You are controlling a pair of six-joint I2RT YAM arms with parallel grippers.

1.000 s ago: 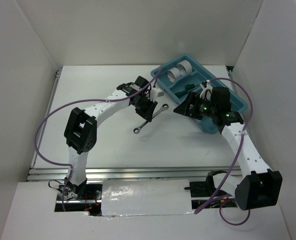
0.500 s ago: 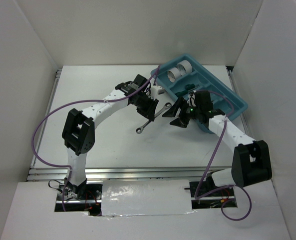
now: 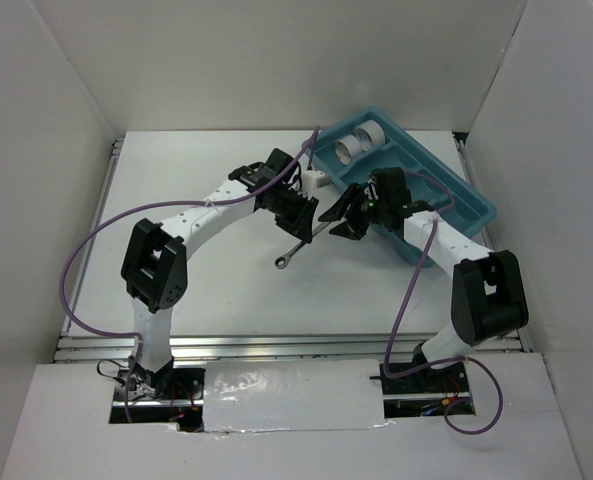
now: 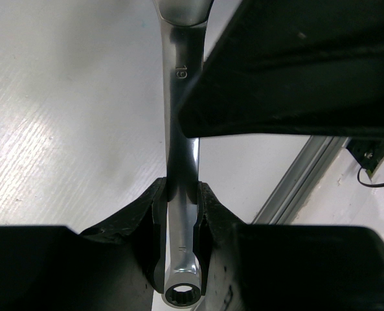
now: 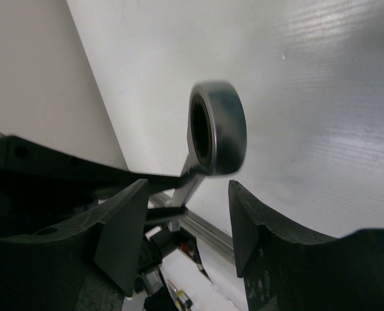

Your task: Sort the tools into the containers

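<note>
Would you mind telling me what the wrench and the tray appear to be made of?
Wrench: most likely steel, polished or chrome-plated; it is silver and mirror-bright, with a number stamped on the shank. Tray: probably moulded plastic; it is teal and smooth with a slight sheen, thin walls and rounded corners.

- White table top [image 3: 216,290]: matte and flat, it fills the floor of the enclosure.
- Back wall [image 3: 276,60]: a plain white panel standing at the table top's far edge.
- Left wall [image 3: 26,200] and right wall [image 3: 561,180]: white panels that angle outward toward the near side.
- Aluminium rail [image 3: 276,346]: grooved, it runs along the table top's near edge.
- White front board [image 3: 66,430]: it lies nearer than the rail.
- Silver tape strip [image 3: 291,392]: wrinkled and shiny, it lies across the front board's middle.
</note>
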